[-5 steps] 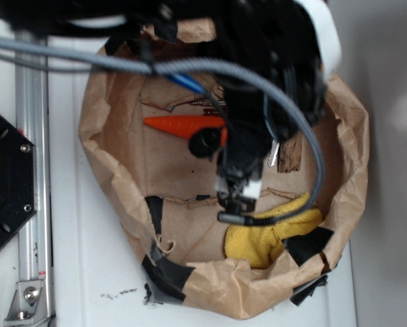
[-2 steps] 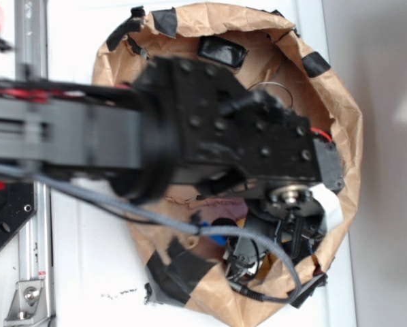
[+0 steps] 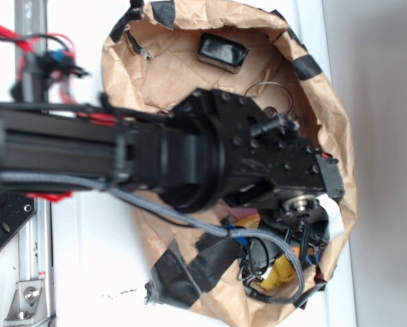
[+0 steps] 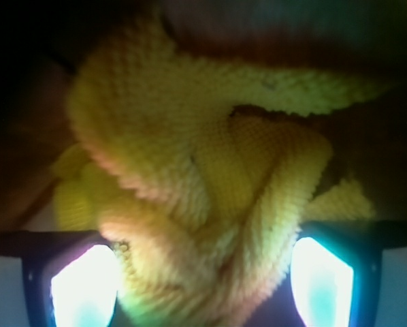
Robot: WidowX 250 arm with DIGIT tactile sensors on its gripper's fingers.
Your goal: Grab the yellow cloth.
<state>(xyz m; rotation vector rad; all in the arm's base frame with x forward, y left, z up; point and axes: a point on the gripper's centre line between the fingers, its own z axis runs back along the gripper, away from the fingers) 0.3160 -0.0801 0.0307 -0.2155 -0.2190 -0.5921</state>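
Down in the near-right of the paper bag (image 3: 156,68), our hand (image 4: 203,279) has the yellow cloth (image 4: 210,177) bunched between its open fingers (image 4: 81,286).

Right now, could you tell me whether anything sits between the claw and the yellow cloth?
Nothing visible does. In the wrist view the yellow cloth fills the frame and bunches down between the two fingers of the claw, with no other object in front of it.
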